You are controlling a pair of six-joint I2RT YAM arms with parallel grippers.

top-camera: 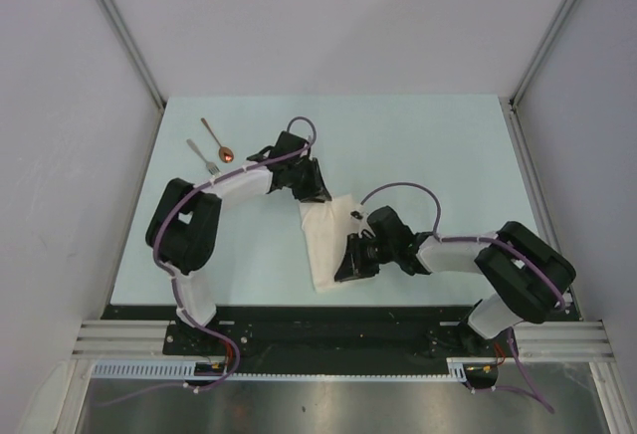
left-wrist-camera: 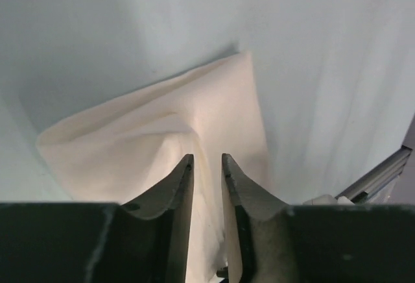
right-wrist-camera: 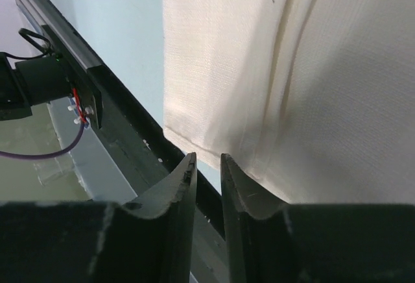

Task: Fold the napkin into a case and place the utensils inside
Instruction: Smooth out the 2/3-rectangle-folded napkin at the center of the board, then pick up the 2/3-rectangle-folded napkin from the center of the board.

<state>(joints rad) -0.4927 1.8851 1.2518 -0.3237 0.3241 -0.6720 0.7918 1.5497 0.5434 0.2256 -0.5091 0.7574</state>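
At centre, creased napkin, fork far-left.

Left arm: base at near-left edge of desk, elbow folded back at left, forearm reaching right and away, wrist bent down. Left gripper points downward, fingers drawn nearly together, thin slit between, napkin below, not pinched.

Right arm: base near-right, elbow at right, forearm stretched left, low over desk. Right gripper aimed left and down, fingers likewise nearly together; whether anything is caught between them unclear.

Grippers near each other, not touching.
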